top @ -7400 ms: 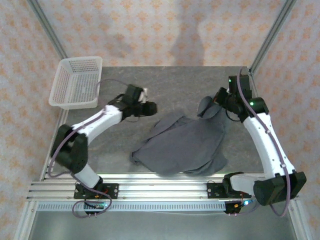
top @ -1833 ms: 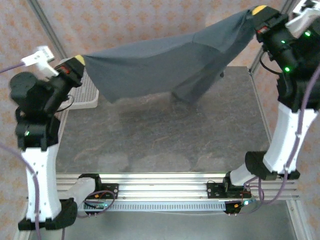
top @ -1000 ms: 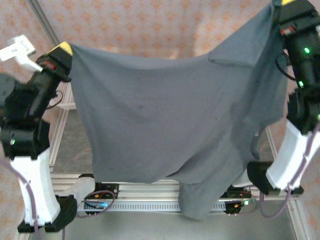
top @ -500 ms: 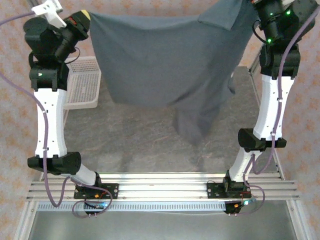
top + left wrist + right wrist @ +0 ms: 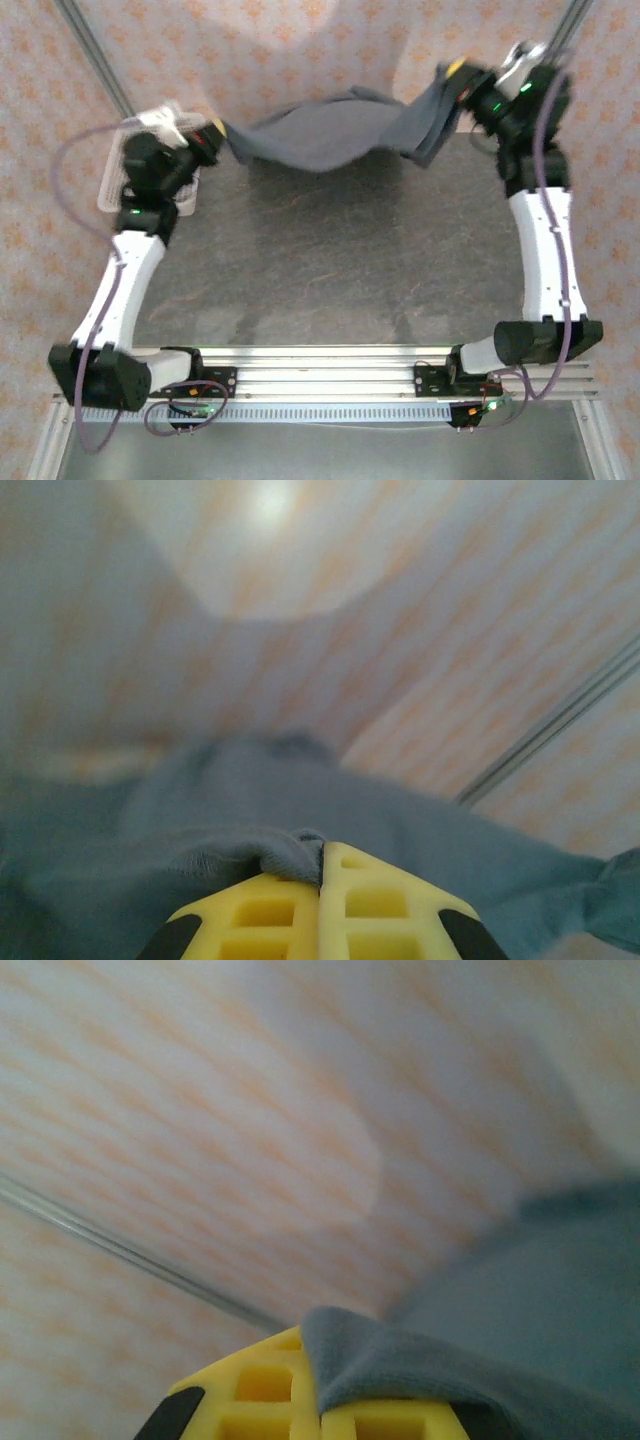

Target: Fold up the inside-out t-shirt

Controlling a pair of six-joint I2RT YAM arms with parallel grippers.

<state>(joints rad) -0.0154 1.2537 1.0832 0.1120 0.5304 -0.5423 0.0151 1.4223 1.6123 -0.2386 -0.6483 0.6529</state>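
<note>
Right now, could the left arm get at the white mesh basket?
Probably not to grasp it. The basket sits close by the left gripper, but that gripper is shut on the t-shirt, which hangs across to the right gripper. It must let go first.

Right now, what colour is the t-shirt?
Dark slate grey t-shirt, plainest in the top external view.

The dark slate-grey t-shirt [image 5: 330, 135] is hanging in the air over the far edge of the table [image 5: 330, 260], stretching like a slack hammock between the left gripper [image 5: 214, 132] and the right gripper [image 5: 456, 72]. Its middle is sagging in soft wrinkles. Its right end is riding higher and bunching into folds that are drooping below the grip, and a hemmed edge is sitting pinched at each end.
</note>
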